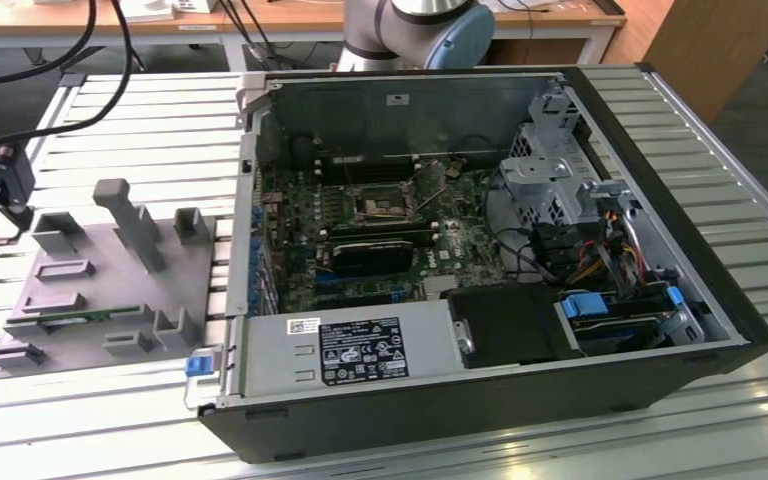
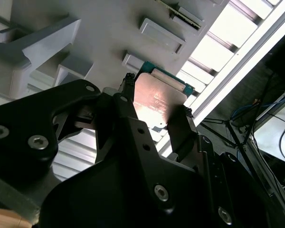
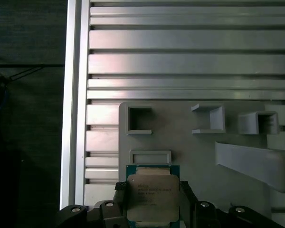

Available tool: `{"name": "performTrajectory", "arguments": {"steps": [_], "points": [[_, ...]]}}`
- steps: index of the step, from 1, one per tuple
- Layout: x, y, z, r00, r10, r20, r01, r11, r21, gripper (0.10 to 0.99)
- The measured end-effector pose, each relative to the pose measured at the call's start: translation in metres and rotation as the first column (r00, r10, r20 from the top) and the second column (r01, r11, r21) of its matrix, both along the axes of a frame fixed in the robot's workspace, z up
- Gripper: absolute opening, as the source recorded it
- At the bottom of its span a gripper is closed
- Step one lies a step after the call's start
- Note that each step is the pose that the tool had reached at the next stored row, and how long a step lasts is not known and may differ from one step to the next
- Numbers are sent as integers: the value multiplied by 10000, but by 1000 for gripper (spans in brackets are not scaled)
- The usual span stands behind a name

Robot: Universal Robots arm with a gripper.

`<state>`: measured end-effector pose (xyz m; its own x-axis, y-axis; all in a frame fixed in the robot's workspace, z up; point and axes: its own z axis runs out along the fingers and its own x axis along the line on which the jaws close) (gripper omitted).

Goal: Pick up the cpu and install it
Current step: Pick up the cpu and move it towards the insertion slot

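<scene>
Surroundings: A grey fixture plate (image 3: 180,142) with raised pockets and posts was seen under the gripper (image 3: 153,191) in both wrist views. It was laid on a slotted aluminium table (image 3: 180,61).
Case: In the exterior view an open computer case (image 1: 491,410) was set to the exterior view's right of the plate. Its motherboard (image 1: 357,240) was exposed, and the socket (image 1: 387,205) was hemmed in by a drive cage (image 1: 544,150), cable bundles (image 1: 584,240) and a power supply (image 1: 344,355).
Obstructions: A tall slanted post (image 3: 251,164) was seen near the chip, apart from it.
cpu: The cpu (image 3: 152,197) (silver top up, greenish edge showing) was found between the fingers, over the plate's corner, just beside a rectangular pocket (image 3: 150,156) and well apart from the case.
Jaws: They were closed on two opposite edges of the cpu, with one finger (image 3: 121,194) pressed at each side.
Hidden: The cpu's nearer edge was cut off in the first wrist view and covered by the black gripper body in the second wrist view. The cpu was lifted clear of the plate. The socket's state was too small to be made out.
</scene>
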<state>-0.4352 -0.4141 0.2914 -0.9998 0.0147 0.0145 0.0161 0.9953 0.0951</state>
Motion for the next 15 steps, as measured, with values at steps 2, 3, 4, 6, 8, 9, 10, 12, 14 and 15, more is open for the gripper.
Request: {"name": "performTrajectory", "arguments": {"steps": [2, 3, 4, 6, 8, 9, 10, 12, 14, 15], "points": [[0, 0, 9, 10000, 0, 0, 0, 10000, 0, 525], [0, 0, 13, 10000, 0, 1, 0, 10000, 0, 525], [0, 0, 16, 10000, 0, 1, 0, 10000, 1, 525], [0, 0, 24, 10000, -1, 1, 1, 10000, 0, 525], [0, 0, 37, 10000, -1, -1, 1, 10000, -1, 525], [0, 0, 42, 10000, -1, -1, 1, 10000, -1, 525], [0, 0, 47, 10000, 0, 1, 0, 10000, 0, 525], [0, 1, 59, 10000, 0, 0, 0, 10000, 0, 525], [0, 1, 74, 10000, -1, 1, 1, 10000, 0, 525], [0, 1, 80, 10000, -1, 1, 1, 10000, 0, 525]]}}
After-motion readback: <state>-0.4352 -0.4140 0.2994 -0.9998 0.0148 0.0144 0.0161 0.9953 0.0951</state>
